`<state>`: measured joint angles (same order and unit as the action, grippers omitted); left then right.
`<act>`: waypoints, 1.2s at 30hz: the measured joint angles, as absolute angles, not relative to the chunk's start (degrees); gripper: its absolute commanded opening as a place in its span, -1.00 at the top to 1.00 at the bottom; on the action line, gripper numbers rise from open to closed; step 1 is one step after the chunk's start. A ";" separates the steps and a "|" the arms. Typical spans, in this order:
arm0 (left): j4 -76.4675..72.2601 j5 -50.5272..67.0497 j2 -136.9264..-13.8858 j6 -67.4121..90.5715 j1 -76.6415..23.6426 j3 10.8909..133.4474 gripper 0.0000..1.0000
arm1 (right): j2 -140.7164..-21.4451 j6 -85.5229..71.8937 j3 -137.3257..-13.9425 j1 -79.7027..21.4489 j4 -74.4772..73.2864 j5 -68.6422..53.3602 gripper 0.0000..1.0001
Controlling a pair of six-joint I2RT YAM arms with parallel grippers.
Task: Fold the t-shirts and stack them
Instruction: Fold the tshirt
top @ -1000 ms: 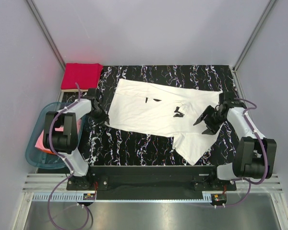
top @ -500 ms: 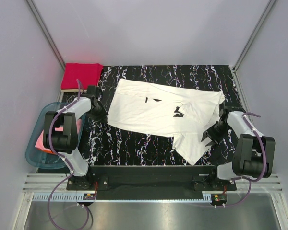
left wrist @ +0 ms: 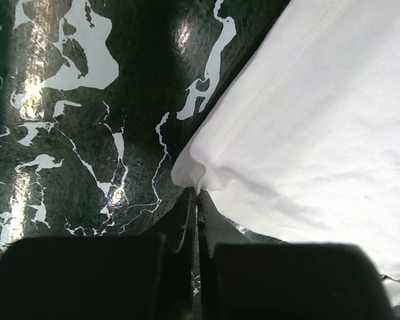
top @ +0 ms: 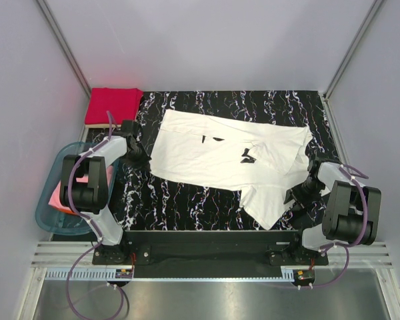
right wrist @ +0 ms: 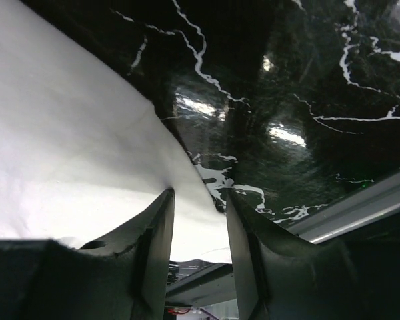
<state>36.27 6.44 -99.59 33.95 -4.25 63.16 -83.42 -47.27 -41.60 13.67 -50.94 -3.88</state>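
Plain white t-shirt at my left gripper; mat beneath it black, white-streaked; red t-shirt beyond; teal tub under my left arm.

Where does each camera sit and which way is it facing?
Top external: above and behind, looking down on the mat and white t-shirt; both arms show.
Left wrist: on the left arm, facing down; left gripper pinches the shirt's corner.
Right wrist: on the right arm, facing down; open right gripper straddles the shirt's edge.
All share the white t-shirt.
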 measured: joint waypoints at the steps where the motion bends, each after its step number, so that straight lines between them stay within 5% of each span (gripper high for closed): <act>1: 36.27 6.48 -99.59 34.09 -4.25 63.16 1.00 | -83.42 -47.44 -41.54 13.67 -50.39 -3.90 0.12; 15: 36.29 6.52 -99.59 34.63 -4.25 63.16 1.00 | -84.12 -49.80 -41.65 13.39 -47.86 -4.19 0.21; 20: 36.27 6.59 -99.59 35.00 -4.25 63.16 1.00 | -84.07 -51.03 -41.80 13.21 -47.81 -3.90 0.84; 23: 36.27 6.72 -99.57 35.03 -4.25 63.16 1.00 | -84.07 -51.48 -41.87 13.21 -47.86 -3.55 1.00; 36: 36.32 6.70 -96.29 34.96 -4.25 62.19 1.00 | -79.09 -50.09 -42.81 13.23 -52.80 -2.44 1.00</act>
<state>36.32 6.70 -96.29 34.96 -4.25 62.19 -79.09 -50.09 -42.81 13.23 -52.80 -2.44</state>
